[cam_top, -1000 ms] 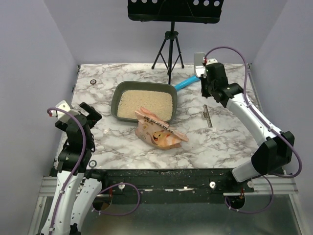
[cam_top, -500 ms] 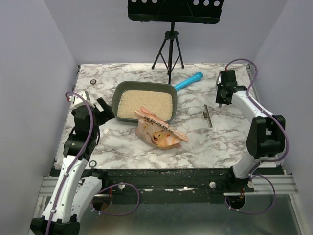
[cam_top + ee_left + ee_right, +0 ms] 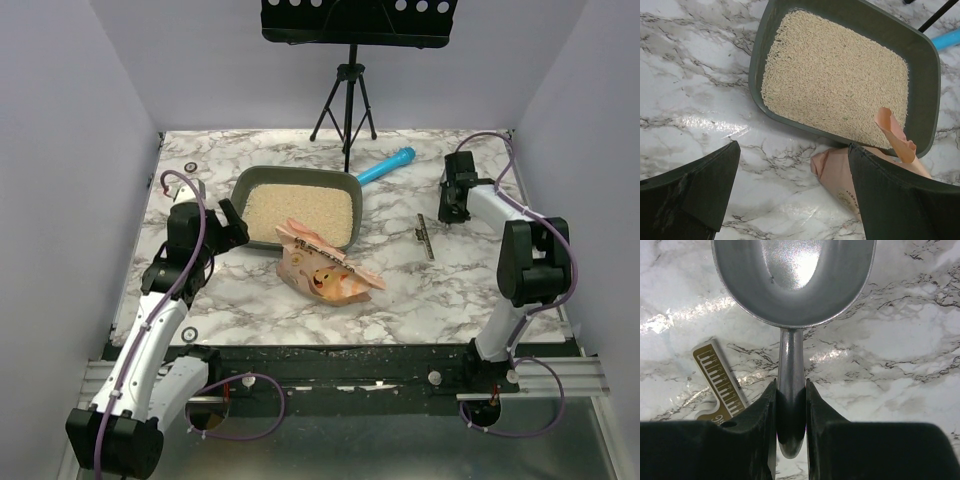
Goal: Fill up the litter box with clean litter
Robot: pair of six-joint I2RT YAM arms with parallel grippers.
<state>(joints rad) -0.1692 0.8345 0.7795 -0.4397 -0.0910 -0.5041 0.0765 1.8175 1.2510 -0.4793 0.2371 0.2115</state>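
Observation:
The dark grey-green litter box (image 3: pixel 238 205) sits mid-table, its floor covered with pale beige litter (image 3: pixel 298 212). It also shows in the left wrist view (image 3: pixel 756 65), with the litter (image 3: pixel 835 80) spread evenly. The orange-pink bag (image 3: pixel 325 268) lies against the box's near rim and shows in the left wrist view (image 3: pixel 840 175). My left gripper (image 3: pixel 232 228) is open and empty, well above the table just left of the box's near-left corner (image 3: pixel 792 150). My right gripper (image 3: pixel 446 212) is at the right of the table, shut (image 3: pixel 790 390) on the handle of an empty silver scoop (image 3: pixel 792 275).
A blue cylinder (image 3: pixel 387 166) lies behind the box's far right corner. A tripod (image 3: pixel 345 100) stands at the back. A small gold clip (image 3: pixel 425 238) lies near my right gripper and shows in the right wrist view (image 3: pixel 720 385).
My left arm has reached forward and right, up to the box's left side. My right arm has dropped down and right to the table, with the scoop still held.

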